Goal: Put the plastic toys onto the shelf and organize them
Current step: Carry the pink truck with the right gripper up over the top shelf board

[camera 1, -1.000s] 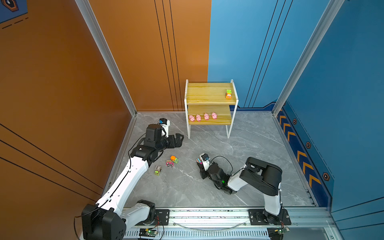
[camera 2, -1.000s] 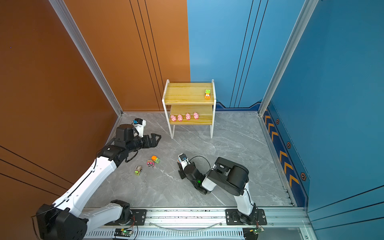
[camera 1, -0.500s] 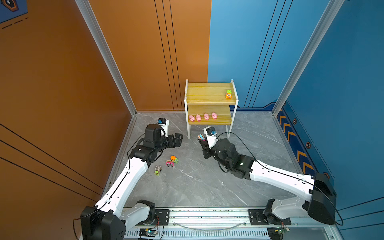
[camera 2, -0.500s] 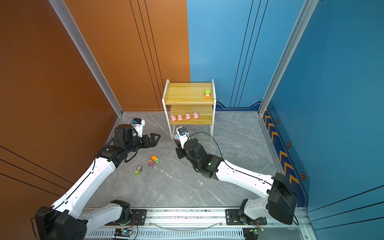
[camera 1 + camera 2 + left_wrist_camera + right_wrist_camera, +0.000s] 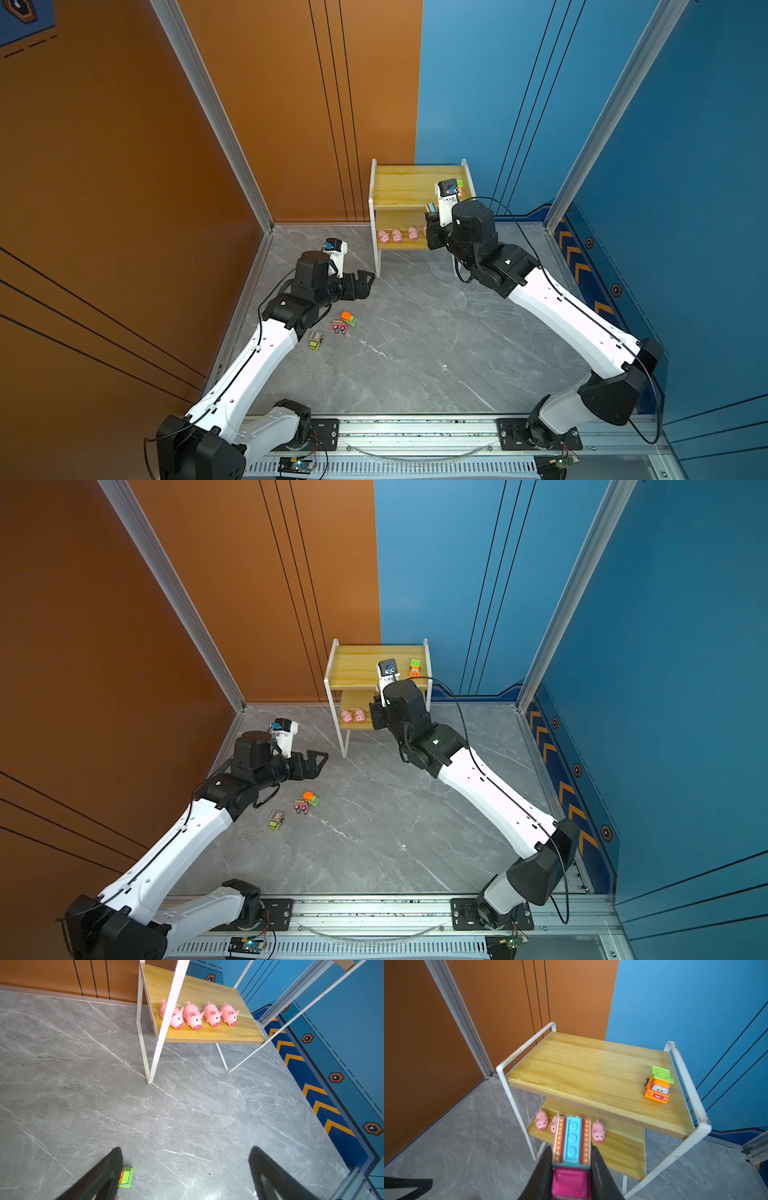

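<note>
Here, right fingers clamp a pink toy truck before the two-tier wooden shelf.
Upper board's left side open; left fingers apart.

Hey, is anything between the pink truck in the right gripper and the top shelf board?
Nothing visible blocks the pink truck. The upper board is open in front; only the orange truck sits on it, near one end.

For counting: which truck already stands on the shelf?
The orange truck with green bed, on the upper board; three trucks lie on the floor, one gripped.
</note>
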`<action>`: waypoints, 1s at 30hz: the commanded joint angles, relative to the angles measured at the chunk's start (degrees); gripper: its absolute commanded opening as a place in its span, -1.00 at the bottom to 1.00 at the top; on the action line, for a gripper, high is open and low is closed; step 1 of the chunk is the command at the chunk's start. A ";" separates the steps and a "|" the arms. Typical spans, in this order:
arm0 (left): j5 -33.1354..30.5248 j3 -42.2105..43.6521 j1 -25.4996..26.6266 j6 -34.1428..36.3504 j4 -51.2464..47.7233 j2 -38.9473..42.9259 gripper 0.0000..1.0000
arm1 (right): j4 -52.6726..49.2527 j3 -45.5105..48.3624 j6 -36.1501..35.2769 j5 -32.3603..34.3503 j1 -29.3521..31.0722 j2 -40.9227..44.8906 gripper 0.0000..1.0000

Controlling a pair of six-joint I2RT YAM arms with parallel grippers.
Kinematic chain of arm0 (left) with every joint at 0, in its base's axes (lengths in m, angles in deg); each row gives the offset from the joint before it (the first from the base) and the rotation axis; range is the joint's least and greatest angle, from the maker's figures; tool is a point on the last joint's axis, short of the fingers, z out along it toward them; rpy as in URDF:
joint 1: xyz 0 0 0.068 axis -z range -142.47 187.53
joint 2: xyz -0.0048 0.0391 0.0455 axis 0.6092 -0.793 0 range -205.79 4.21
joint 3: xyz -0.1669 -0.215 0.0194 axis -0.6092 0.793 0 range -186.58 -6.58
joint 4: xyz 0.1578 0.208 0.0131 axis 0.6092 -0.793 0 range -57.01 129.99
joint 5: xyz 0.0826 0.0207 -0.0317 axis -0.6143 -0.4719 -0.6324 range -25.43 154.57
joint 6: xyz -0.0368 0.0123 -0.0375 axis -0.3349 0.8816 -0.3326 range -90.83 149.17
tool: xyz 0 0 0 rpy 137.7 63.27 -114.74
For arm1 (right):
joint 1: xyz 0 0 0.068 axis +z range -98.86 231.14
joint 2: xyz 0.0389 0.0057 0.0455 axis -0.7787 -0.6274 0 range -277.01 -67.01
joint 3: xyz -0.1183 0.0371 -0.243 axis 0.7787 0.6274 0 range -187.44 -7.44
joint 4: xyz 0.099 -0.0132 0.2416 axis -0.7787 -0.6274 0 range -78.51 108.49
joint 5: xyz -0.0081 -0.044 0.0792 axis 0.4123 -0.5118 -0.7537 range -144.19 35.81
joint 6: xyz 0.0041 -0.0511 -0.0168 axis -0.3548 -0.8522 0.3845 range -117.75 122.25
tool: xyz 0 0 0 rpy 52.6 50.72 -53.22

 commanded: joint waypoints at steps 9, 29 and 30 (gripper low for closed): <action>-0.33 0.79 2.28 0.85 0.99 -0.16 0.91 | -6.04 -17.87 1.62 2.83 -5.85 -13.35 -0.56; -0.04 0.80 3.28 0.85 0.89 -1.66 0.91 | -8.31 -28.77 3.40 3.35 -9.17 -23.26 -0.53; 0.04 0.80 3.30 0.85 0.90 -1.75 0.91 | -8.31 -28.85 3.50 3.27 -9.33 -23.45 -0.53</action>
